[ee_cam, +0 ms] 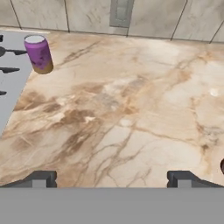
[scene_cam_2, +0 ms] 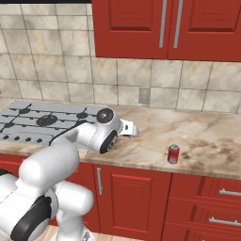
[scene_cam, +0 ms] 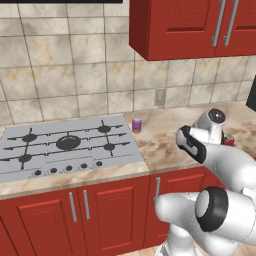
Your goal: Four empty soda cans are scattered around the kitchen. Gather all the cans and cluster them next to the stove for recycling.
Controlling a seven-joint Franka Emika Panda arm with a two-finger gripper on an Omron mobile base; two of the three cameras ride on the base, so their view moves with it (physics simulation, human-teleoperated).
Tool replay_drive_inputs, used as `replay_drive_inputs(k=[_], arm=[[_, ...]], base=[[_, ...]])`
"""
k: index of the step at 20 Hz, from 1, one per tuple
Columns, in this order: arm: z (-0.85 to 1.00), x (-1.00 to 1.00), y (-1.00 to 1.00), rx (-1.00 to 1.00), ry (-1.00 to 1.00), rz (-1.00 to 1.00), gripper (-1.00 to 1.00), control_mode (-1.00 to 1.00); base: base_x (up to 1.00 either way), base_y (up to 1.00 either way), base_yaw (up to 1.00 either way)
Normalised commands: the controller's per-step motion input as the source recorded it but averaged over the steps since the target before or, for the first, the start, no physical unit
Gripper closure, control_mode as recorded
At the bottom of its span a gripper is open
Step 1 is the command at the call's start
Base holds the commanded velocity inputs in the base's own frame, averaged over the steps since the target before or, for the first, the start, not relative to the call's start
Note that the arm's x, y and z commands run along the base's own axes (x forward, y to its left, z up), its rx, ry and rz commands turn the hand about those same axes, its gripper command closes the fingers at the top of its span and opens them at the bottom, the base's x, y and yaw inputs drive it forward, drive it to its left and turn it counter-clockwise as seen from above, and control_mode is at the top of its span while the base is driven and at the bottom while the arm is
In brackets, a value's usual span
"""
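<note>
Kitchen with red cabinets, tan tiled wall and a beige marbled counter running left to right. The stove, a flat silver-grey cooktop with black grates and a near row of dark knobs, is set into the counter at the left. A grey wall outlet sits on the tiles behind the counter, right of the stove.

Purple soda can: upright on the counter, just beside the stove's far right corner, near the back wall. In the hand view it stands at upper left, at the edge of the cooktop, below and left of the outlet.

Red soda can: upright on the counter, toward the near edge, well apart from the stove and to the right of the arm. In the left base view it is partly hidden behind the arm.

Gripper: held over open counter between the two cans, pointed toward the back wall. Its two dark fingertips stand spread wide at the bottom of the hand view, with bare counter between them; nothing is gripped and neither can is touched. The purple can lies far and left of the fingers, the red can to the right.

Lower cabinet doors with metal handles run beneath the counter.
</note>
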Motion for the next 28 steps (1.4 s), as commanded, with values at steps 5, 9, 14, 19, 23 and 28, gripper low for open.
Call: replay_drive_inputs(k=[5,9,14,19,23,28], arm=[[0.12,-0.16,-0.33,0.0,0.0,0.0,-1.0,-1.0],[0.12,-0.17,-0.31,0.0,0.0,-0.01,-1.0,-1.0],[0.06,-0.16,-0.3,0.0,0.0,-0.02,-1.0,-1.0],[0.02,-0.11,-0.3,0.0,0.0,-0.03,-1.0,-1.0],[0.0,-0.07,-0.29,0.0,0.0,-0.04,-1.0,-1.0],[0.0,-0.01,-0.32,0.0,0.0,-0.03,-1.0,-1.0]], base=[[0.0,0.0,0.0],[0.0,0.0,0.0],[0.0,0.0,0.0],[0.0,0.0,0.0],[0.0,0.0,0.0],[0.0,0.0,0.0]])
